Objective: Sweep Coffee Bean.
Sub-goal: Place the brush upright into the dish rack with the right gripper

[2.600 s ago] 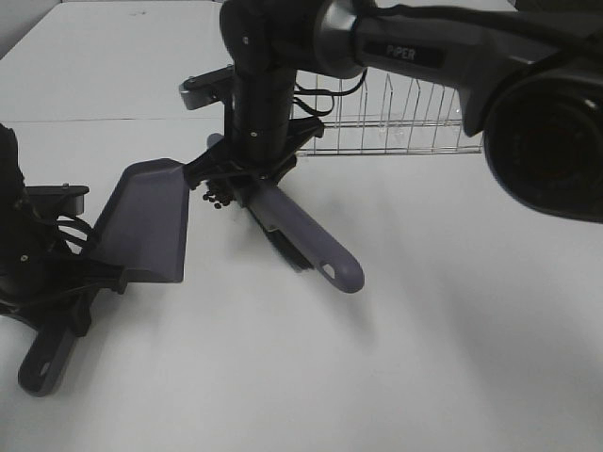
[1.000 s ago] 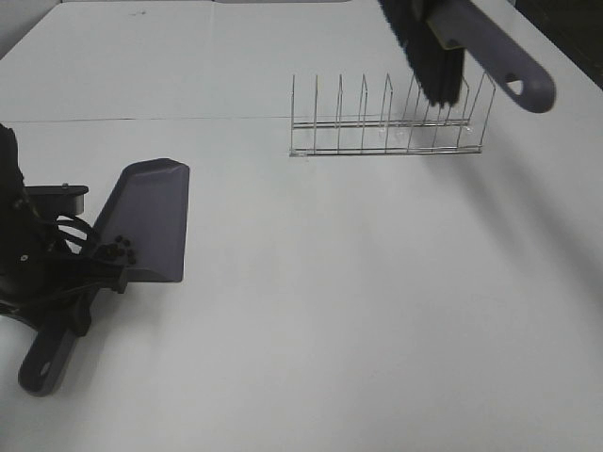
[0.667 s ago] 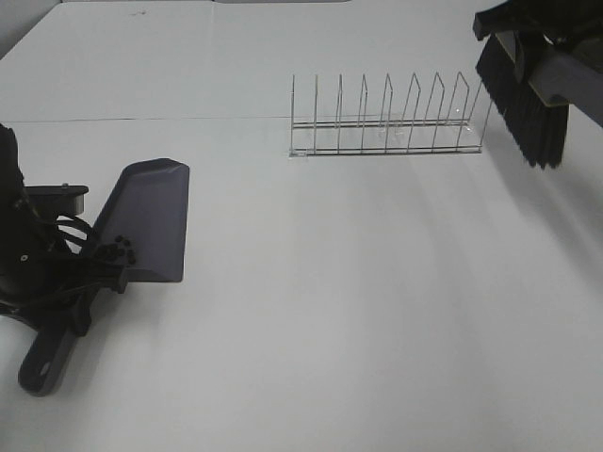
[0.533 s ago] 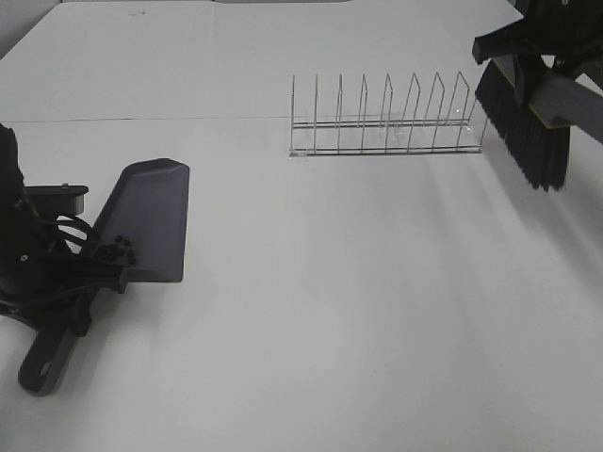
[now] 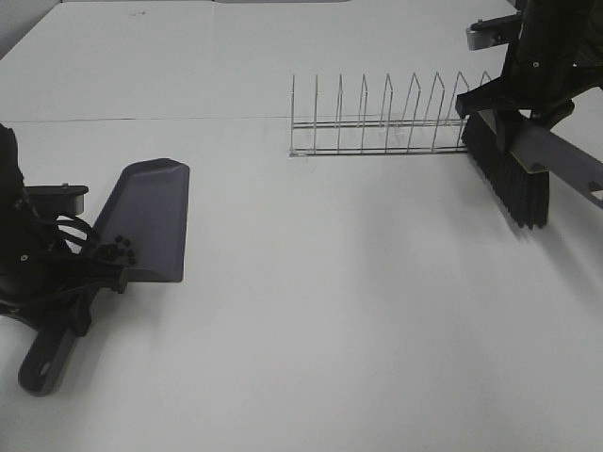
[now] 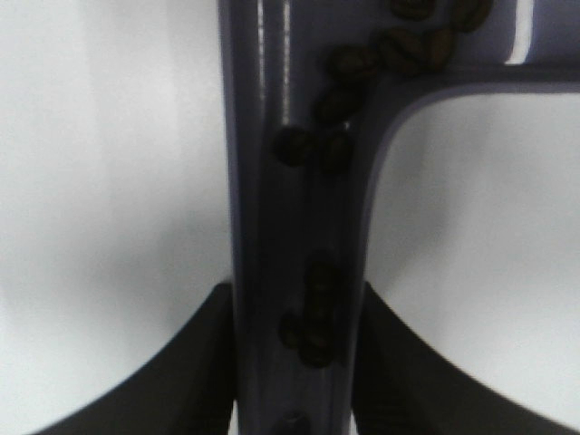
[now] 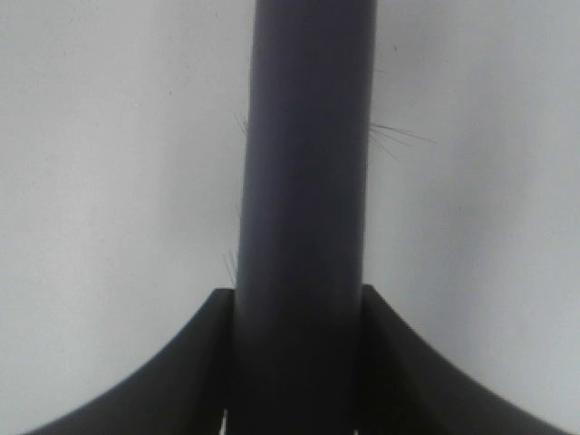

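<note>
Bristly brush (image 5: 510,184) lowered; oval beans (image 5: 121,250) in smooth dustpan (image 5: 151,212).

a white table (image 5: 330,311) carries a wire rack (image 5: 382,127) at the back and a dustpan (image 5: 151,217) at the left.

A thin silver wire rack (image 5: 377,132) (upright prongs in a row) is seen standing on the plain white tabletop (image 5: 330,311).

Left arm (image 5: 24,245): matte black, blocky casing; left grey bracket (image 5: 58,198) at wrist; looped black cables (image 5: 64,229).
Right arm (image 5: 556,56): matte black; right grey bracket (image 5: 492,31).
Left tool (image 6: 294,381), right tool (image 7: 299,381): black fingers (image 6: 195,372), curved outward.
</note>
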`<act>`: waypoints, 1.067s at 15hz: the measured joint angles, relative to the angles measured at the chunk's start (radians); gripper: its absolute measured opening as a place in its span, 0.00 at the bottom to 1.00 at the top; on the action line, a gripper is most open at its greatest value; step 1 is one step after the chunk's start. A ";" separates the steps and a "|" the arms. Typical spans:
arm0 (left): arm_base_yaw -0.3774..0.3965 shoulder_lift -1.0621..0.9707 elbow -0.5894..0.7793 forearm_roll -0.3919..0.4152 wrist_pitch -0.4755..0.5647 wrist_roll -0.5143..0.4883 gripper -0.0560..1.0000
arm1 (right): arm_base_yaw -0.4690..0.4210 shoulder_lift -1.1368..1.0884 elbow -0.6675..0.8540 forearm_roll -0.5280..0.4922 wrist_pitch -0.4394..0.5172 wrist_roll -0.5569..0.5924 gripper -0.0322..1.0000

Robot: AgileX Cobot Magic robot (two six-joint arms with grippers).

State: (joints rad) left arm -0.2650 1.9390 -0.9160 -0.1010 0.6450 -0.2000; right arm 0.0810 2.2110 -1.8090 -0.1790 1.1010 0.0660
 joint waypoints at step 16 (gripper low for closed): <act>0.000 0.000 0.000 -0.002 -0.004 0.000 0.35 | -0.059 0.199 -0.305 0.054 -0.131 -0.047 0.30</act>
State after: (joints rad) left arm -0.2650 1.9390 -0.9160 -0.1030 0.6410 -0.2000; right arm 0.0220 2.4100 -2.1140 -0.1250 0.9700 0.0190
